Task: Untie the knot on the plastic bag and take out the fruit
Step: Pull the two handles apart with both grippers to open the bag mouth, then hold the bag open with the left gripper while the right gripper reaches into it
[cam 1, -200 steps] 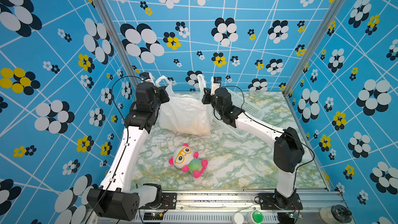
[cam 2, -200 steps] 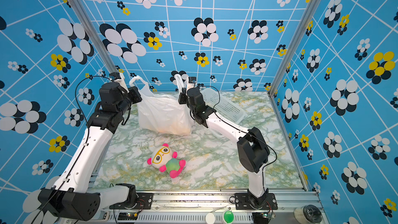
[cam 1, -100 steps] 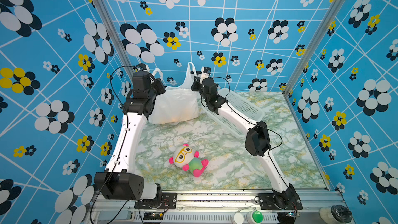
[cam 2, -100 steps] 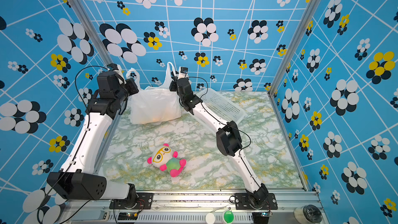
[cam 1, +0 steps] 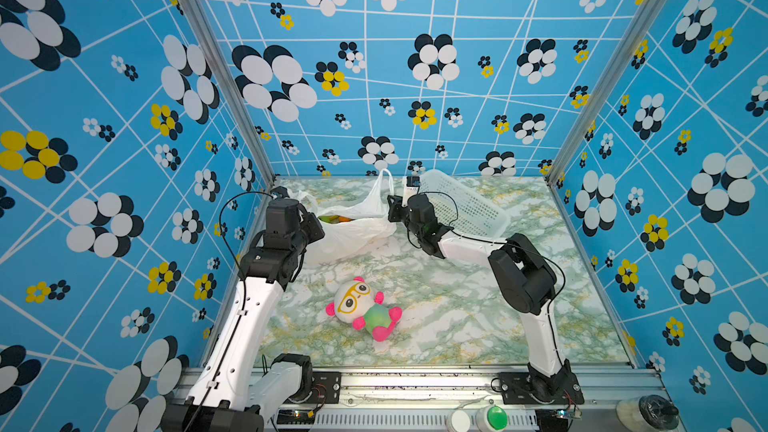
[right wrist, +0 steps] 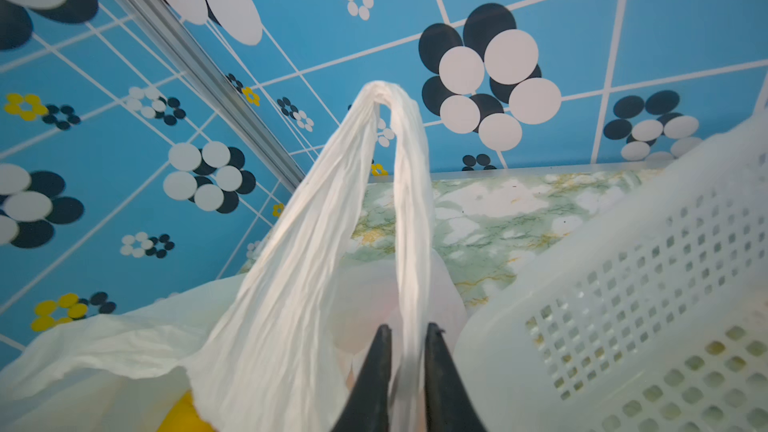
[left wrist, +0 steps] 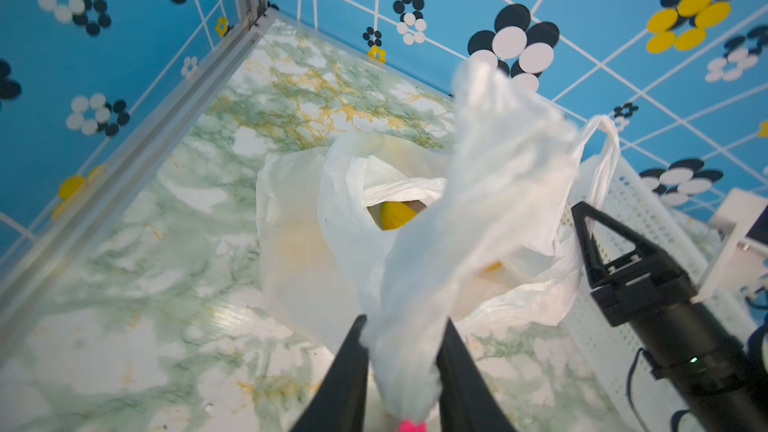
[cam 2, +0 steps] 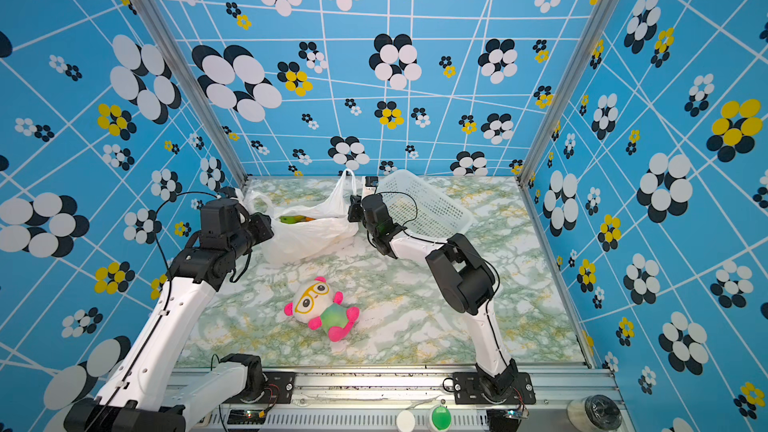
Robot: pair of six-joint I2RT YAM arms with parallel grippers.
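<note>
The plastic bag (cam 1: 353,236) (cam 2: 307,238) lies slumped on the marble table near the back wall, its mouth open. Fruit (cam 1: 336,218) (cam 2: 296,219) shows inside, green and orange; a yellow one (left wrist: 395,214) shows in the left wrist view. The knot is not in view: the two loop handles lie apart. My left gripper (left wrist: 404,320) (cam 1: 316,225) is at the bag's left end, jaws apart, with a blurred handle (left wrist: 498,160) loose between them. At the bag's right end my right gripper (right wrist: 408,326) (cam 1: 390,207) stands slightly open round the upright handle (right wrist: 386,110) (cam 1: 384,184).
A white perforated basket (cam 1: 461,205) (cam 2: 428,205) sits tilted at the back, right behind the right gripper. A plush doll (cam 1: 363,305) (cam 2: 322,307) with yellow glasses lies mid-table in front of the bag. The left back corner post (left wrist: 245,2) is close to the left arm.
Both grippers held the bag stretched up by its handles; now both arms have come down, the bag has dropped and sagged onto the table with its mouth open, and both pairs of jaws have parted.
</note>
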